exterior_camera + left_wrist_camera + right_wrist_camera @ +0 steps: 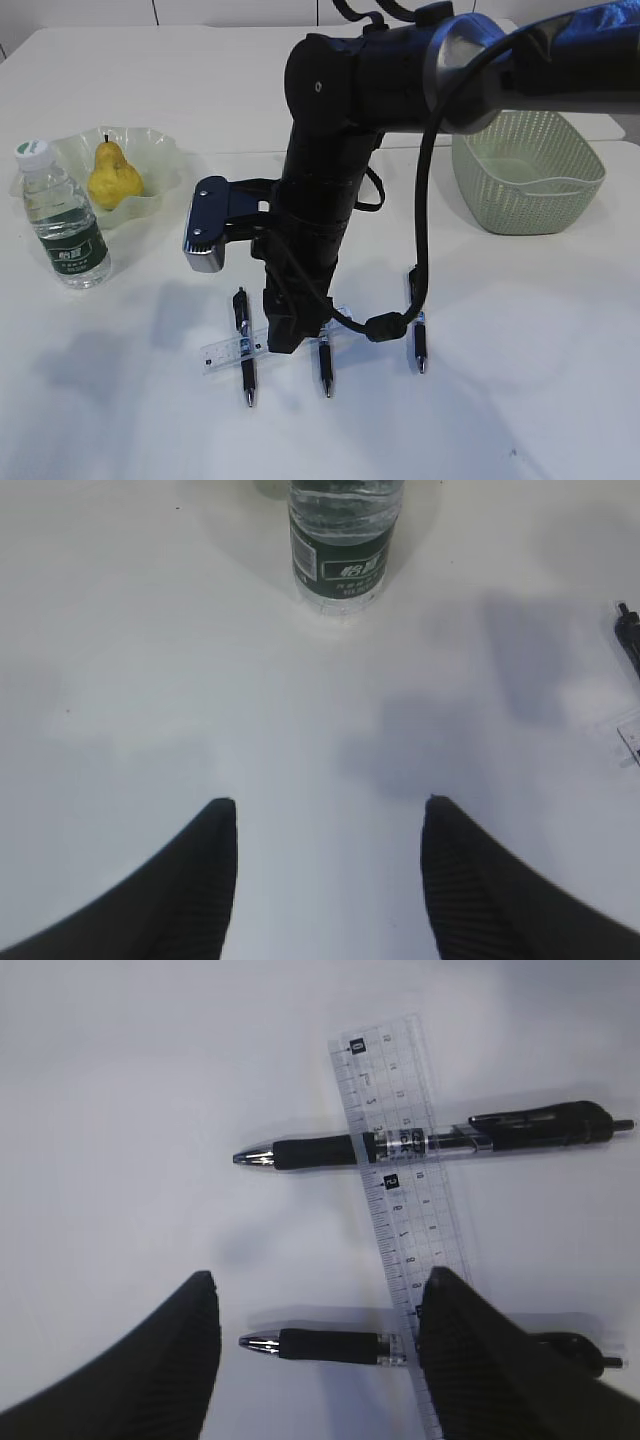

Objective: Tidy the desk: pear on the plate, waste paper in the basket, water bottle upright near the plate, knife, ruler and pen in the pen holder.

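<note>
Ruler [400, 1170], clear plastic, flat on the white bench [520, 400], directly beneath the right jaws [318, 1305]; those jaws spread wide, holding nothing, one finger [480, 1360] over the ruler's near end. Two black pens crossing the ruler: upper pen [430, 1146] lying under it, lower pen [330, 1344] partly hidden behind that finger. Third pen [419, 340] apart, farther right on the bench. Left jaws [328, 825] likewise parted and empty, high over bare bench. Beyond them, water bottle [340, 540] upright, green label facing. Just beside the bottle, wavy pale green plate [160, 165] with yellow pear [113, 178] on it. Sage green basket [525, 170] at the far right.
</note>
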